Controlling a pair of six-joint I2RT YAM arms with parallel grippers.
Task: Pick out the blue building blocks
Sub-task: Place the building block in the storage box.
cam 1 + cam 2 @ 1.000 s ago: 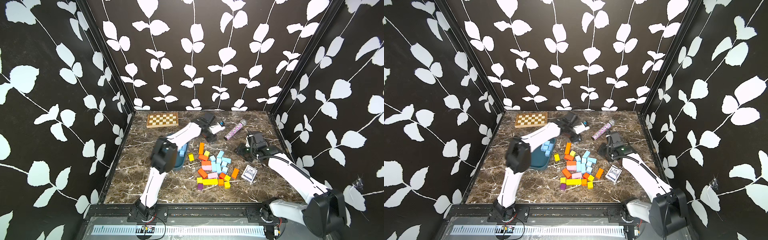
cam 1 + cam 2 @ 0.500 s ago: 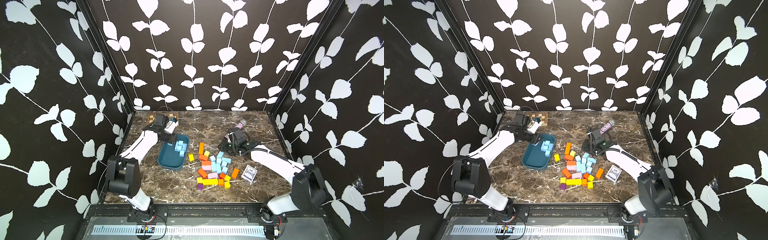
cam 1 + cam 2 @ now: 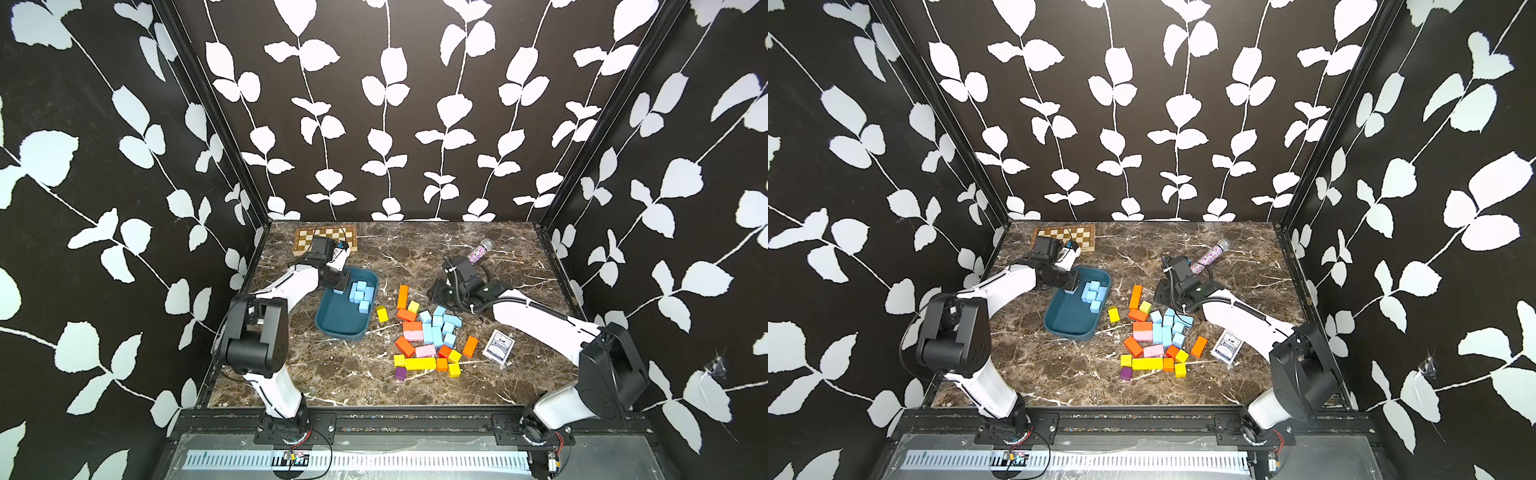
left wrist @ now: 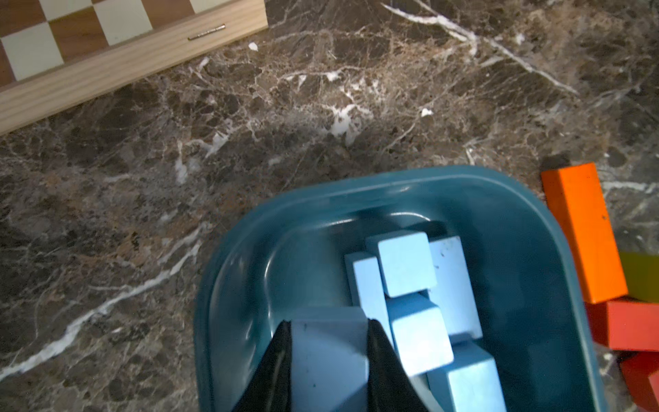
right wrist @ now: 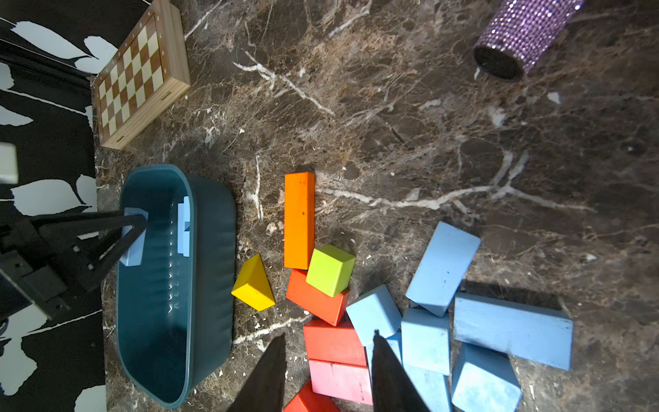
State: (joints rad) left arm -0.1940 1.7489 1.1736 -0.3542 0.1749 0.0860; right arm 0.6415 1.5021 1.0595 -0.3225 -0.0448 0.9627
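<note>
My left gripper (image 4: 330, 351) is shut on a blue building block (image 4: 330, 360) and hangs over the far end of the dark teal tray (image 3: 332, 328). In the right wrist view the same held block (image 5: 133, 235) sits between the left fingers, just above the tray (image 5: 210, 271). Several blue blocks (image 3: 360, 293) (image 3: 1094, 293) lie heaped in the tray. More blue blocks (image 3: 438, 326) (image 5: 442, 267) lie in the mixed pile on the table. My right gripper (image 5: 330, 333) is open and empty, above the red and pink blocks at the pile's far side, beside a blue cube (image 5: 372, 314).
Orange (image 3: 402, 296), yellow (image 3: 419, 363), pink (image 3: 413, 336) and purple (image 3: 400, 373) blocks mix with the blue ones. A chessboard (image 3: 305, 239) lies at the back left. A glittery purple microphone (image 3: 480, 251) lies behind the right arm, and a card deck (image 3: 498, 347) right of the pile.
The left arm has swung back from the table's back middle to the tray's far end. The right gripper has moved left, from the right side to the pile's far edge.
</note>
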